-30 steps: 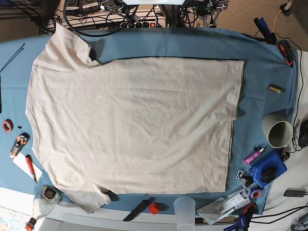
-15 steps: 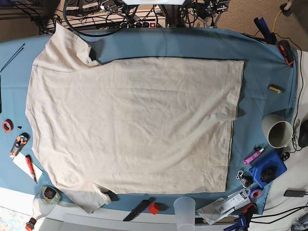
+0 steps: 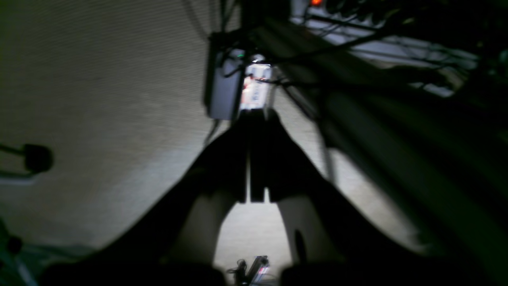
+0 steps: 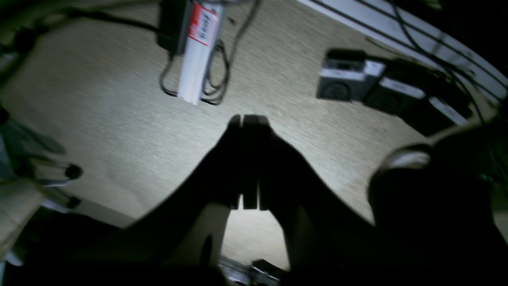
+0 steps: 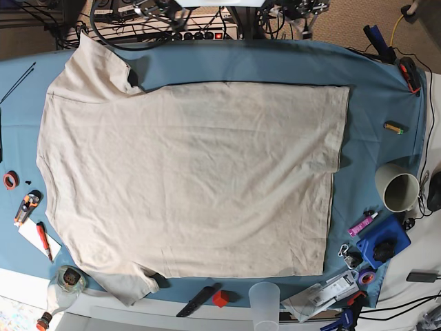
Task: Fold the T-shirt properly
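While both arms hang back at the far edge, the T-shirt [image 5: 186,179] lies spread on the table [image 5: 386,62].

Shirt is beige, covers the middle and left of the blue-teal cloth [image 5: 275,58], far left corner sticking out, near left bit bunched (darker patch beside it, can't tell what). Left claw [image 3: 257,115] and right claw [image 4: 249,119] both clenched, nothing in them, well apart from the shirt. Mug [image 5: 397,189] on the right, just beyond the blue box [image 5: 384,241]; clear cup [image 5: 264,305] at the near edge, next to a red cube [image 5: 220,298]; bottle [image 5: 65,291] near left.
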You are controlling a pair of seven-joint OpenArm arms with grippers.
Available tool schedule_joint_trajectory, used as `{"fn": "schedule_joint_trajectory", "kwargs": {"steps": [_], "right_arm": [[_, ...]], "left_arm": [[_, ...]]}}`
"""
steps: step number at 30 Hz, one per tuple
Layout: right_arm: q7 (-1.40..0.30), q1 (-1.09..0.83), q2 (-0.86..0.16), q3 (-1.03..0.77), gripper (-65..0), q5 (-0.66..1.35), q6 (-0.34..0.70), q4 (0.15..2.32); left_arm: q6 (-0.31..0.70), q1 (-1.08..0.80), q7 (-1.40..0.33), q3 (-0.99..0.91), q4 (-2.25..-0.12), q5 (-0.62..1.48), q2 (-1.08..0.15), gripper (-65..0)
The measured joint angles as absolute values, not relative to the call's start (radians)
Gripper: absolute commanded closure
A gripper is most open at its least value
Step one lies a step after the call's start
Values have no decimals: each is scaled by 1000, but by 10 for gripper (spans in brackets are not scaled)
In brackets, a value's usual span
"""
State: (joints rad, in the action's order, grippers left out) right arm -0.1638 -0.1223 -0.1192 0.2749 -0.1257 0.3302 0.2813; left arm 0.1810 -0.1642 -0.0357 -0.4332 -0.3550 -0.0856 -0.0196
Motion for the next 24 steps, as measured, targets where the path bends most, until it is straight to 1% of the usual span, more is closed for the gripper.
{"fn": "schedule_joint_trajectory", "kwargs": {"steps": [3, 5, 8, 10, 12, 16, 20, 24], "right_arm": [[-176, -170, -158, 275, 0, -123, 331, 355], [-194, -205, -182, 275, 0, -125, 331, 412], [-235, -258, -218, 275, 0, -119, 331, 500], [-265, -298, -247, 275, 0, -70, 330, 559], [-281, -348, -282, 275, 0, -9, 331, 620], [-326, -458, -357, 275, 0, -6, 331, 767], [-347, -569, -418, 276, 0, -3, 330, 934], [-425, -679, -455, 243, 0, -2, 330, 1106]], "left_arm": [[181, -219, -36, -434, -409, -76, -42, 0], [196, -258, -60, -434, -453, -23, -48, 0], [271, -322, -125, -434, -542, 29, -51, 0], [334, -368, -144, -434, -607, 28, -57, 0], [384, -417, -146, -434, -677, 29, -65, 0], [514, -520, -148, -433, -805, 127, -80, 0], [559, -617, -150, -432, -921, 166, -94, 0], [577, -709, -160, -433, -1040, 188, -102, 0]]}}
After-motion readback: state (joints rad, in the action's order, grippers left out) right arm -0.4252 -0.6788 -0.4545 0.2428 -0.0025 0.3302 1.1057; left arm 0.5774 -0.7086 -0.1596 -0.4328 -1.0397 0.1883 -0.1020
